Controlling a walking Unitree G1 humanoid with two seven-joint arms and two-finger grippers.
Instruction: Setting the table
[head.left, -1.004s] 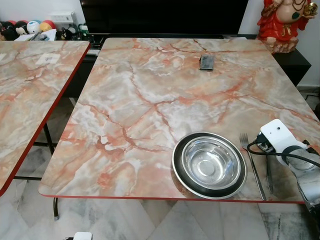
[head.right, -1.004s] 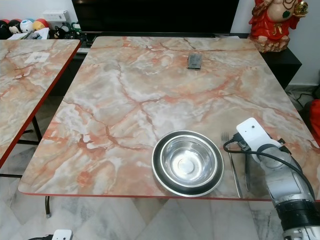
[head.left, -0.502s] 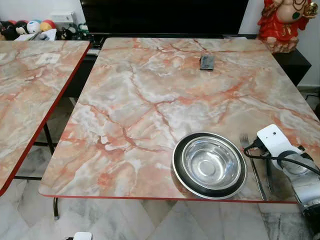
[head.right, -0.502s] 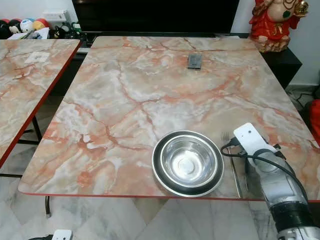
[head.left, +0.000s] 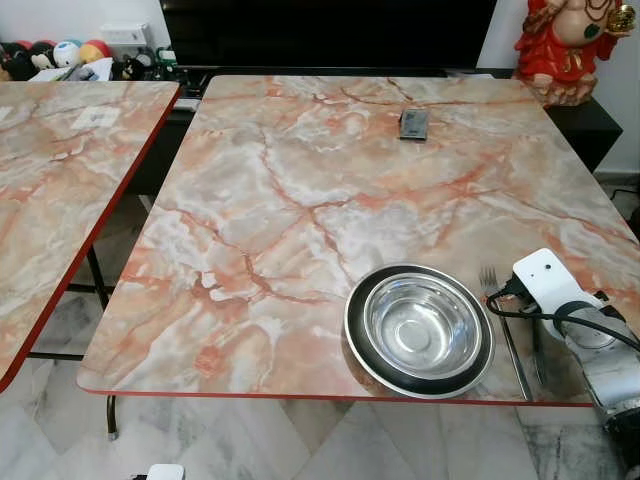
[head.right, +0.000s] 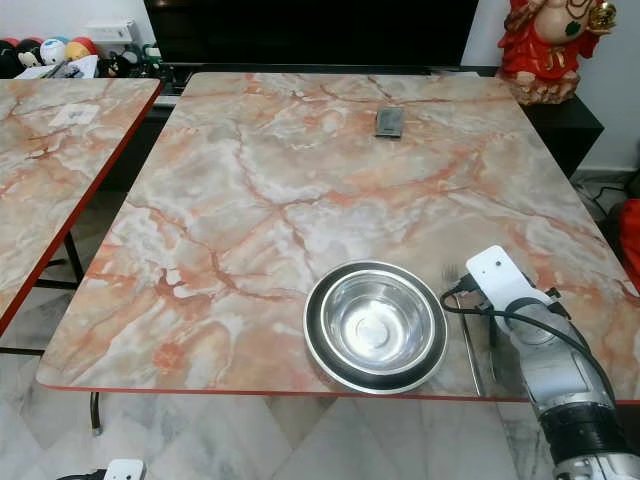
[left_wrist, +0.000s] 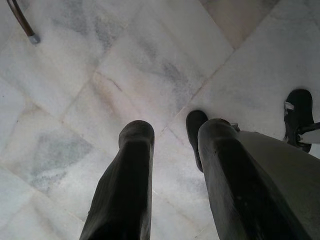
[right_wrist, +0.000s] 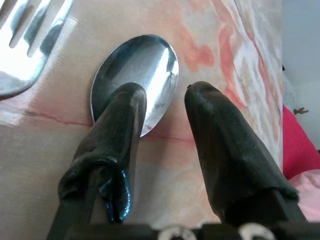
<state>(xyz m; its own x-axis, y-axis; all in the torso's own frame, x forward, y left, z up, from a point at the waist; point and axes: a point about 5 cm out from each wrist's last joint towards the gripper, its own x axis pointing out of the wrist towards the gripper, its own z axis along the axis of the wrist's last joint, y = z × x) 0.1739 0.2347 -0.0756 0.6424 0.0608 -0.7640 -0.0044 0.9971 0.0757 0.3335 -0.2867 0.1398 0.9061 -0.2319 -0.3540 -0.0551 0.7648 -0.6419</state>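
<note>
A steel bowl (head.left: 419, 329) sits in a black-rimmed plate (head.left: 352, 345) near the front right of the marble table (head.left: 300, 200). Just right of the plate lies a fork (head.left: 502, 325), and right of the fork a spoon (right_wrist: 145, 65), partly hidden under my right arm (head.left: 560, 300). My right gripper (right_wrist: 165, 95) is low over the table with its fingers apart. One fingertip (right_wrist: 125, 107) overlaps the spoon's bowl, and nothing is clamped between the two. My left gripper (left_wrist: 175, 132) hangs open above the floor.
A dark flat device (head.left: 414, 123) lies at the table's far side. A second marble table (head.left: 60, 170) stands to the left across a gap. A red figurine (head.left: 565, 45) is at the back right. The red front edge (head.left: 300, 393) runs close to the plate.
My right arm drew back slightly toward the table's front edge between the oldest frame and half a second ago. It has held still since. Fork, spoon and bowl stay put.
</note>
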